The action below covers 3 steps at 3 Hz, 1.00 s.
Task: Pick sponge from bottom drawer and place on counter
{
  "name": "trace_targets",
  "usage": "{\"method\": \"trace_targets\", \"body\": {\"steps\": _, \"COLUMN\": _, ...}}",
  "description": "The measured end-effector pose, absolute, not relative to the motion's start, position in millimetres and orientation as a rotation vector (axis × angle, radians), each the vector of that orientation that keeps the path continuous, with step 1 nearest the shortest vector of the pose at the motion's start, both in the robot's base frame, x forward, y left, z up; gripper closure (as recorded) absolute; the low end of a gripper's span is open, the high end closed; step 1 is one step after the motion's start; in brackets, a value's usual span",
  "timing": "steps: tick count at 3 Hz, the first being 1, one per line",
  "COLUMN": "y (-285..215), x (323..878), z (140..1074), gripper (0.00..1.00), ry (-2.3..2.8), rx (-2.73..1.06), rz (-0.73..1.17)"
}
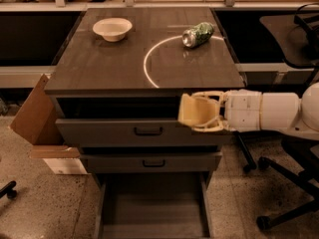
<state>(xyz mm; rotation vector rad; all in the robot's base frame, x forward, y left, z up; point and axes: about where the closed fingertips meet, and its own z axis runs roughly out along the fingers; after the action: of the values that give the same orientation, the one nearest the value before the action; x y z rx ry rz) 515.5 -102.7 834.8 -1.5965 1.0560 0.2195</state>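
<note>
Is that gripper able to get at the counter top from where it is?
Probably yes. The gripper, shut on the sponge, hangs just below the front edge of the counter; the bowl and can sit farther back.

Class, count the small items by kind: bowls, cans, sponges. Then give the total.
Bowl: 1, on the counter
Can: 1, on the counter
Sponge: 1, held in the gripper in front of the top drawer
Total: 3
</note>
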Motion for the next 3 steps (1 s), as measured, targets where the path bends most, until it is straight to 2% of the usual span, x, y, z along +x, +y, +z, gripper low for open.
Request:
{"method": "trace_targets", "body": {"steps": 1, "y": -107.2, "x": 564.7, "z": 900.2, "gripper": 1.0, "ry": 1.103, "rx": -1.462, "rz": 0.2}}
{"method": "trace_targets", "body": {"steps": 3, "y": -96.0, "x": 579.7, "z": 912.9, "gripper": 1.0, "ry": 1.142, "rx": -1.505, "rz": 0.16}}
